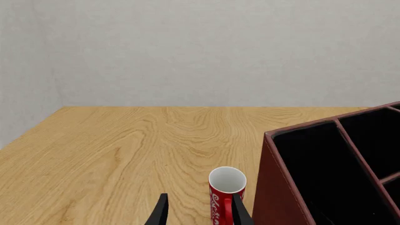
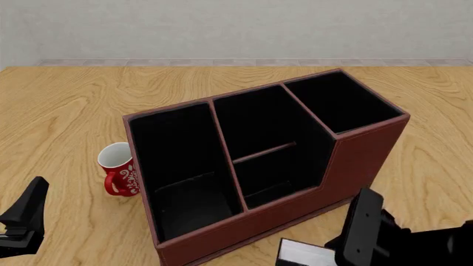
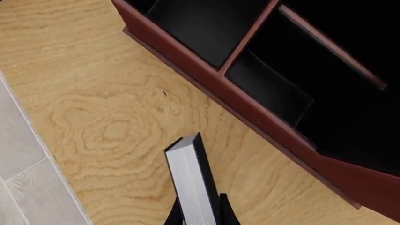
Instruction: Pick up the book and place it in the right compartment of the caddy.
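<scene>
- Clearly the right gripper (image 3: 198, 218) is clamped on the book (image 3: 190, 180): in the right wrist view its two dark fingertips sit against either cover, with the white page edge showing between them.
- In the front view the book (image 2: 303, 254) appears only as a pale corner low in the picture, just in front of the caddy (image 2: 355, 166) and partly hidden by the right arm, so how high it is off the table (image 2: 59, 111) is hard to tell.
- The grip seems to take only one end of the book (most of its length sticks out past the fingers), so it may pivot or slip during a swing.
- The right compartment (image 2: 342, 102) is the narrow, tall-walled one at the far right; a tilted or skewed book could catch on its rim or on the divider and drop into the shelved middle section instead.
- Lifting too little risks knocking the caddy's stepped front wall.
- The left gripper (image 1: 196, 211) hangs with its fingers apart, holding nothing, close to the red mug (image 1: 226, 194), which stands just beside the caddy's left wall; any stray move there could tip it.
</scene>
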Controlling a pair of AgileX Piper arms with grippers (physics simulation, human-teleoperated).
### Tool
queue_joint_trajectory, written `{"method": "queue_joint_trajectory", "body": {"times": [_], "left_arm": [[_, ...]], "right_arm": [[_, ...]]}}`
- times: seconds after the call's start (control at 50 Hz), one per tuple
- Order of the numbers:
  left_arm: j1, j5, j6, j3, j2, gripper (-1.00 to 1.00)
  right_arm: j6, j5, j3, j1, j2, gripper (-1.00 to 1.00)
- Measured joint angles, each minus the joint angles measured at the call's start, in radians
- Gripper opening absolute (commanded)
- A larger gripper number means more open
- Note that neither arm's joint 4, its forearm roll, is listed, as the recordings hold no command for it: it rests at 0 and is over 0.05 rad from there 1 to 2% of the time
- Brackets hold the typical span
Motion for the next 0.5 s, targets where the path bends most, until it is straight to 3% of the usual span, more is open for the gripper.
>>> {"method": "queue_joint_trajectory", "body": {"times": [0.3, 0.5], "left_arm": [[0.0, 0.0, 0.0, 0.0, 0.0, 1.0], [0.0, 0.0, 0.0, 0.0, 0.0, 1.0]], "right_arm": [[0.018, -0.001, 0.0, 0.029, -0.001, -1.0], [-0.003, 0.056, -0.047, 0.022, -0.029, -1.0]]}}
